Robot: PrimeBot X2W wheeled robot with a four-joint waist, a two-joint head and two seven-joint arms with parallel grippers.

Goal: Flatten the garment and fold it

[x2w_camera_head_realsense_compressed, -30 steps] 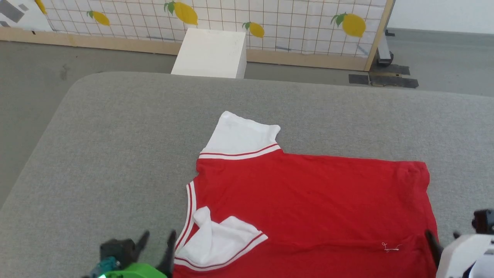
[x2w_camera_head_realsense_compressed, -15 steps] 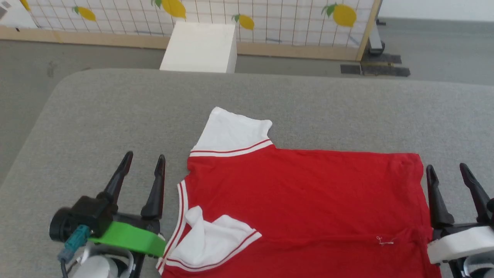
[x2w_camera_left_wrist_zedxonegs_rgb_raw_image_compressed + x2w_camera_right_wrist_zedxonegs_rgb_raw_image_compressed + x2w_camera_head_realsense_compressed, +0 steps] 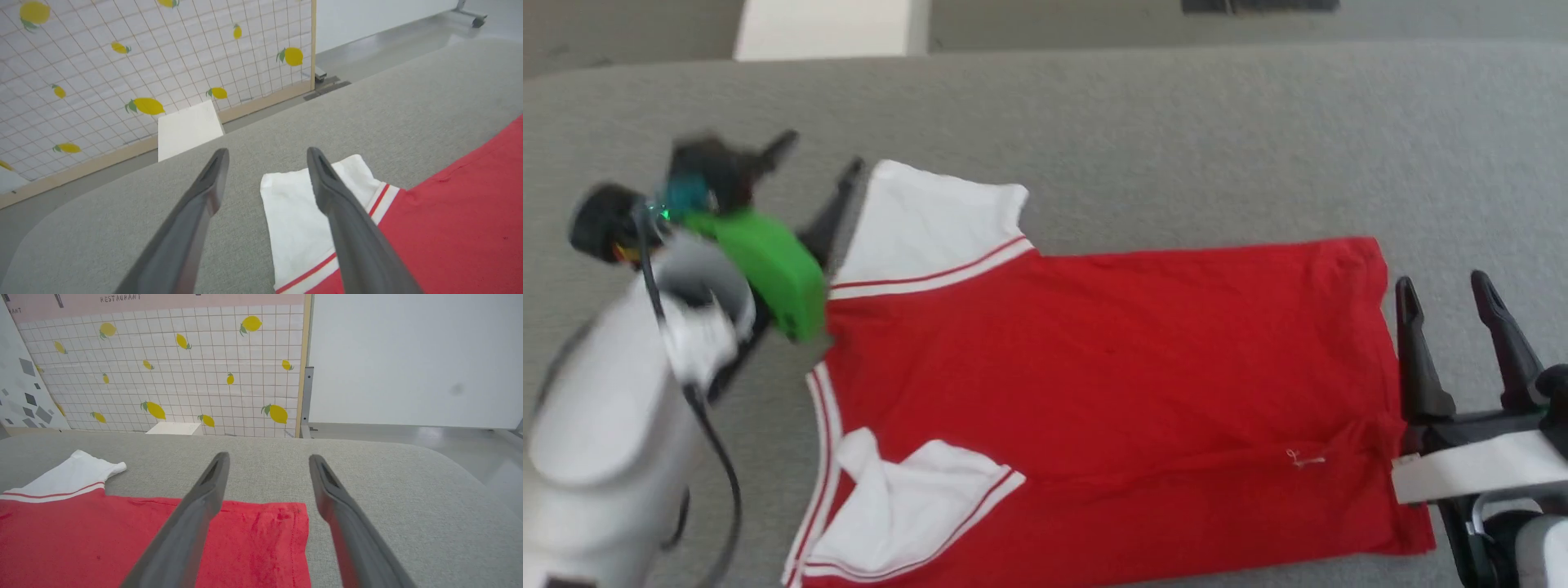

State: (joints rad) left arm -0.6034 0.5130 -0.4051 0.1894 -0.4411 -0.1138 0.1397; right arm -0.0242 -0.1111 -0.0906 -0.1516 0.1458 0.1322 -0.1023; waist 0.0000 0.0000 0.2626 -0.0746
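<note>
Forward has gone the left gripper (image 3: 267, 152): half a second ago it sat by the neckline, and it now sits beside the far sleeve (image 3: 931, 224). The head camera has also tipped down, so the whole scene sits higher in view.

Nearest the robot, the garment (image 3: 1111, 367) lies mostly flat on the grey fabric-covered table (image 3: 1176, 139), neck to the left and hem to the right. Its near sleeve (image 3: 907, 506) is crumpled inward onto the red body, close to the table's near edge. A loose white thread (image 3: 1303, 459) lies near the hem. Just beside the hem's right edge, the right gripper (image 3: 1442, 279) has its jaws spread and holds nothing.

Farther on, the left jaws are spread and empty, one finger over the far sleeve and the other over bare table. Beyond the table's far edge stand a white box (image 3: 833, 28) and a lemon-patterned panel (image 3: 102, 81).
</note>
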